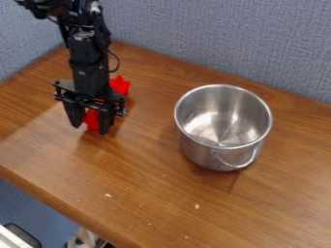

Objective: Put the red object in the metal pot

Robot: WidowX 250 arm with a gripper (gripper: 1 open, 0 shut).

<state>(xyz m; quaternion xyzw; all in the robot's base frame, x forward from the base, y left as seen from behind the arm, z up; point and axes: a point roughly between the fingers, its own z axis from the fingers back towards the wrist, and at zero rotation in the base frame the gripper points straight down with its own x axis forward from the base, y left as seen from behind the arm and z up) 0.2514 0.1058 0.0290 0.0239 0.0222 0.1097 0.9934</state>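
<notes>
A wooden surface (pixel 142 186) fills most of the view, and on its right half stands the largest item, a shiny stainless-steel pot (pixel 223 131). It is upright, its round mouth open toward you, with a thin side handle on the near side. No part of the red object shows inside it.

To the left, well apart from the pot, your black robot arm (pixel 85 50) reaches down from the top edge. At its lower end is the tool (pixel 91 121), its fingers pointing down, clenched around the red object.

Smallest is that red object, a bright red plastic toy (pixel 119 85). One end shows beyond the tool, to the right of the arm, and another patch shows between the fingers; the middle is hidden. Whether the toy touches the wood or hangs just over it, you cannot tell from this angle.

You appear to be at the carrying step, with the grasp made and the placing not yet done. Your next move calls for lifting the toy above the pot's rim, swinging right until all of it is over the mouth, then lowering and releasing.
</notes>
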